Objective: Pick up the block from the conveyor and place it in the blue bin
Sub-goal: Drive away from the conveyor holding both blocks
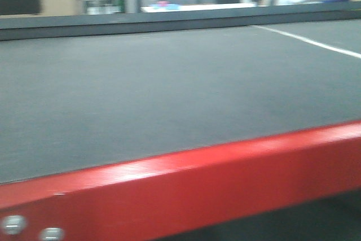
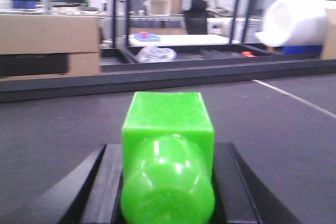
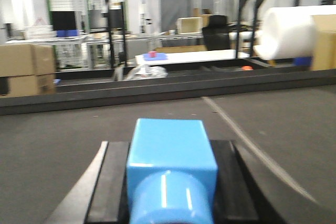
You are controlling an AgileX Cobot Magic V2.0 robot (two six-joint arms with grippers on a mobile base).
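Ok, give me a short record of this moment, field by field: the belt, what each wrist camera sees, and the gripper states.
conveyor: dark grey belt, red side rail nearest, white line at far right
loose block on belt: none visible in any view
left gripper: green cube-shaped piece between black fingers
right gripper: blue cube-shaped piece between black fingers
pieces held or fixed: cannot tell
blue bin: not identifiable
front view: blurred

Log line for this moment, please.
conveyor: nothing loose seen | left gripper: green piece between fingers | right gripper: blue piece between fingers | jaw state: unclear
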